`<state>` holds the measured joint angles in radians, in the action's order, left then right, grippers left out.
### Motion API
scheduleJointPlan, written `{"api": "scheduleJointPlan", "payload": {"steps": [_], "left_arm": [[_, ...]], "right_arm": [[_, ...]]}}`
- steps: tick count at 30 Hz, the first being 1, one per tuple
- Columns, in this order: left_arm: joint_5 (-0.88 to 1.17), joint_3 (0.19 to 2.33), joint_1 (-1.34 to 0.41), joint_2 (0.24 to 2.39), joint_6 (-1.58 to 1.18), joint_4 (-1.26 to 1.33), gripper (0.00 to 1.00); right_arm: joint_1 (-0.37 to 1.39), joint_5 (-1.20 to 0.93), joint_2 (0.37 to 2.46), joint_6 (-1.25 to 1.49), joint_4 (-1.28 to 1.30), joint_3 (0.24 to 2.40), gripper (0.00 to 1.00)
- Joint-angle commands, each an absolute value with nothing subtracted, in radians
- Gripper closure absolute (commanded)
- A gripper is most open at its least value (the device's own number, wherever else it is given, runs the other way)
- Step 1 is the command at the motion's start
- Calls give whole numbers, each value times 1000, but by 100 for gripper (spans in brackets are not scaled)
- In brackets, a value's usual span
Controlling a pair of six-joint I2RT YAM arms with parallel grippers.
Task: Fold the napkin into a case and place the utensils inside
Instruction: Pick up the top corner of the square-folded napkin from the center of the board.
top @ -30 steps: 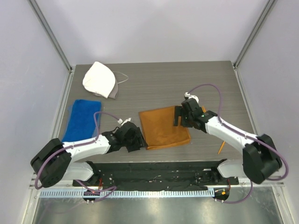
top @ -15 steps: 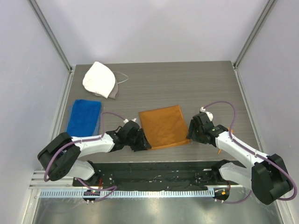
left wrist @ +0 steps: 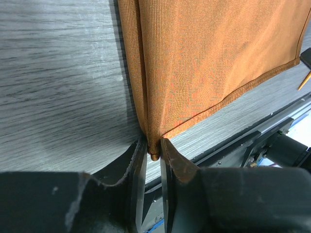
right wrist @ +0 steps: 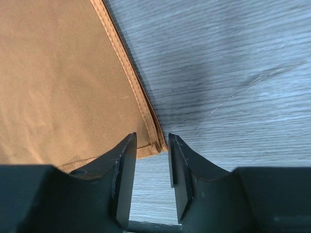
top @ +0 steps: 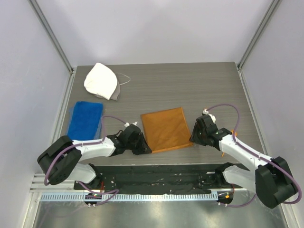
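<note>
The rust-orange napkin lies flat near the table's front middle, folded into a rough square. My left gripper is at its near left corner. In the left wrist view the two fingers press on a bunched corner of the napkin, so it is shut on the cloth. My right gripper is at the near right corner. There the hemmed corner of the napkin lies between the fingertips, with a gap on both sides. A thin orange utensil tip pokes in at the right; my right arm hides the rest.
A blue towel lies at the left. A white rounded cloth cap sits at the back left. The black base rail runs on the near side of both grippers along the table's near edge.
My right gripper has moved from the napkin's right side down to its near right corner. The left gripper slid in to the near left corner. Both pairs of jaws have narrowed.
</note>
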<state>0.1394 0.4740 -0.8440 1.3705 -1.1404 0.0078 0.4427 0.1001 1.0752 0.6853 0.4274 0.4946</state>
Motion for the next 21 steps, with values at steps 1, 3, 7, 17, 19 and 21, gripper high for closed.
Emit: {"api": "scheduleJointPlan", "payload": {"steps": [1, 3, 7, 17, 19, 21], "left_arm": [[92, 410, -851, 1405, -1112, -140, 78], [97, 407, -851, 1405, -1114, -132, 78], [100, 405, -851, 1419, -1112, -127, 78], [106, 402, -851, 1430, -1114, -120, 78], [104, 400, -851, 1431, -1114, -120, 78], [104, 396, -851, 1431, -1114, -118, 79]], "right_arm": [[437, 63, 1068, 701, 387, 474, 61], [437, 60, 1063, 706, 385, 466, 62], [439, 60, 1054, 709, 383, 456, 66], [439, 60, 1032, 707, 385, 456, 80], [439, 58, 1022, 709, 385, 457, 82], [437, 69, 1011, 704, 391, 463, 82]]}}
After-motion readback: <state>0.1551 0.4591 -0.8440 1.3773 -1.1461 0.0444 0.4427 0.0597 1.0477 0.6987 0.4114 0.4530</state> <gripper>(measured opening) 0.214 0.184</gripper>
